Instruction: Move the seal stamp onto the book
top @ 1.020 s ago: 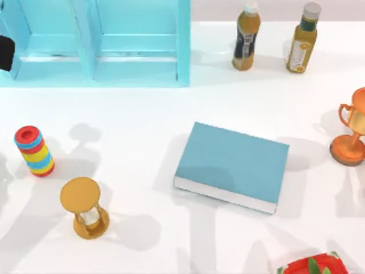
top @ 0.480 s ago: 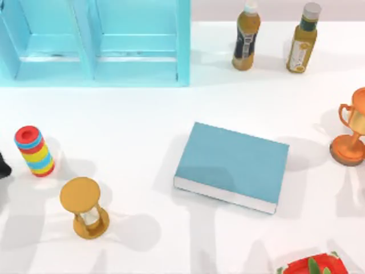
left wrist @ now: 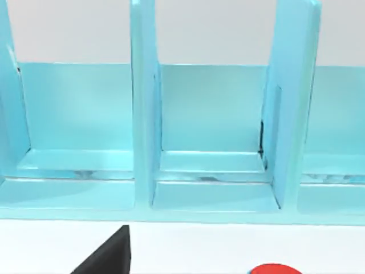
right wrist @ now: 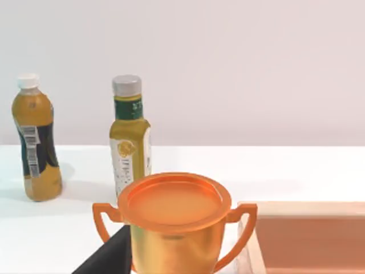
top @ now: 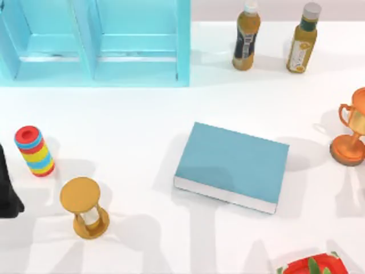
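Observation:
The seal stamp is out of view. The book (top: 231,165), teal with white page edges, lies flat and closed at the middle of the table with nothing on it. My left arm (top: 8,191) shows as a black shape at the table's left edge, below the striped ring stack (top: 35,150) and far left of the book. In the left wrist view a black fingertip (left wrist: 108,258) points toward the turquoise shelf unit (left wrist: 211,131). In the right wrist view a black fingertip (right wrist: 111,256) sits close beside the orange trophy cup (right wrist: 174,220).
The turquoise shelf unit (top: 97,40) fills the back left. Two bottles (top: 246,35) (top: 302,37) stand at the back right. The trophy cup (top: 351,128) stands at the right edge and the hourglass (top: 84,206) at the front left. A red item (top: 312,265) lies at the front edge.
The left arm's black tip has moved along the table's left edge from beside the shelf unit toward the front, and now sits below the ring stack. The book has not moved.

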You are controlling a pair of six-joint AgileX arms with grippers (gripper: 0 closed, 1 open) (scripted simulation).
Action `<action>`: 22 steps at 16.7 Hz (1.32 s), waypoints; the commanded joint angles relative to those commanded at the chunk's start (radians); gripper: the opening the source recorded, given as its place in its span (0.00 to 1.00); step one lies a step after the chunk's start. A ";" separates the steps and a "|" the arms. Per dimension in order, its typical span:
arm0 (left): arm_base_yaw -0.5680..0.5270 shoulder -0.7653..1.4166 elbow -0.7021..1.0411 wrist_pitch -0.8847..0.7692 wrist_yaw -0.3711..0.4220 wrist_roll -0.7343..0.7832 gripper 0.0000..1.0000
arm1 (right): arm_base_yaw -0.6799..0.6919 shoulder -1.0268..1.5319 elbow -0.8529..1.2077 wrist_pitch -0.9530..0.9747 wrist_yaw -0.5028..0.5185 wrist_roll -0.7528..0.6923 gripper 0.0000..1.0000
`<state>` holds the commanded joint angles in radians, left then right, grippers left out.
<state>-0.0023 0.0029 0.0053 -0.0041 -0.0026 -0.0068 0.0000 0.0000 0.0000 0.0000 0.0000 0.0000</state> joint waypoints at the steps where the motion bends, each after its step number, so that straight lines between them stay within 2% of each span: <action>1: 0.002 -0.003 -0.005 0.004 0.003 0.007 1.00 | 0.000 0.000 0.000 0.000 0.000 0.000 1.00; 8: 0.002 -0.003 -0.005 0.004 0.003 0.007 1.00 | -0.003 0.010 0.009 -0.009 0.000 -0.004 1.00; 11: 0.002 -0.003 -0.005 0.004 0.003 0.007 1.00 | -0.038 0.102 0.099 -0.096 0.000 -0.039 1.00; 15: 0.002 -0.003 -0.005 0.004 0.003 0.007 1.00 | -0.111 0.372 0.354 -0.315 -0.001 -0.109 1.00; 22: 0.002 -0.003 -0.005 0.004 0.003 0.007 1.00 | -0.238 1.089 0.927 -0.729 0.002 -0.227 1.00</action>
<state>0.0000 0.0000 0.0000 0.0000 0.0000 0.0000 -0.2382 1.0893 0.9270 -0.7291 0.0017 -0.2274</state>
